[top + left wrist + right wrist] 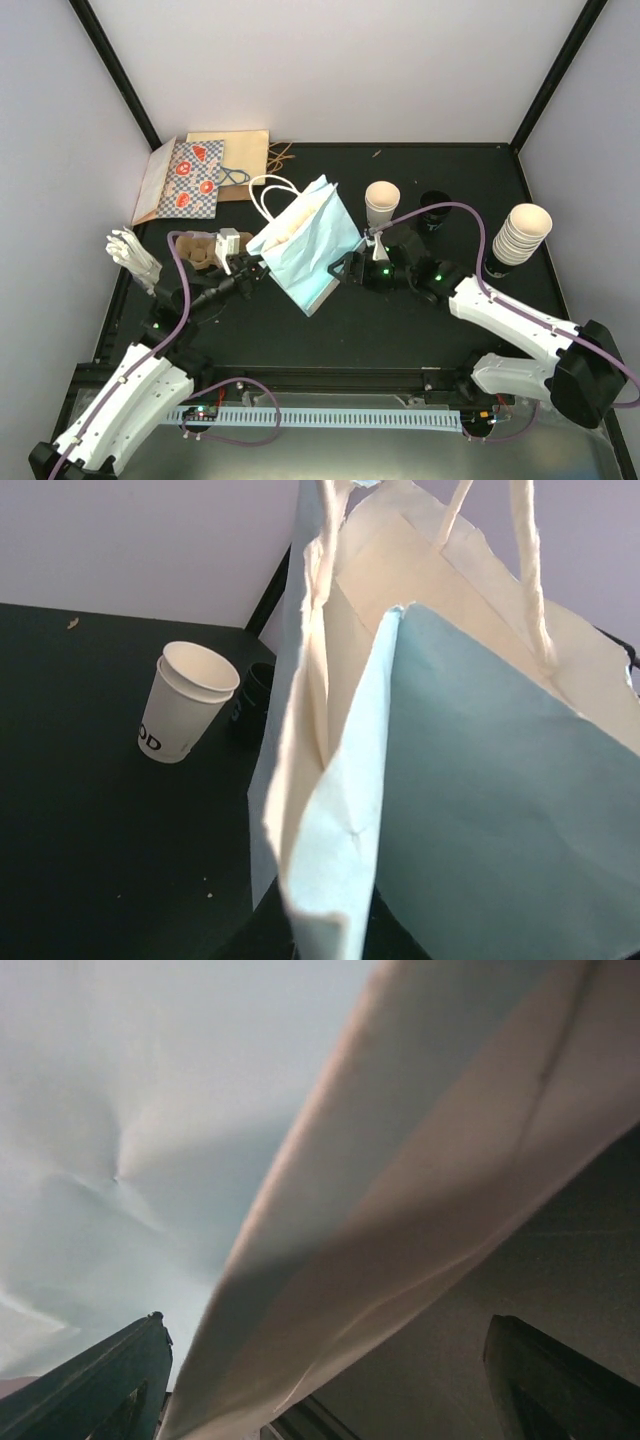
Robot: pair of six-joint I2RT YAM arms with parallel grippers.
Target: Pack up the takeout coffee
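Light blue paper bag [310,255] mid-worktop [400,320], tipped, mouth and handles toward back-left. Inside, only cream lining shows; bottom hidden. Left gripper [250,265] closed, pinching bag rim at its left corner. Right gripper [348,268] fingers spread wide, straddling bag's right edge, paper between them, not clamped. Cream paper cup [381,203] lidless, upright near back edge, just right of bag, outside it; looks like two nested, white interior showing. Dark round thing [435,210] just right of cup, too dark to identify. Stack of cream cups [522,232] at right edge. Brown cardboard carrier [195,250] near left edge.
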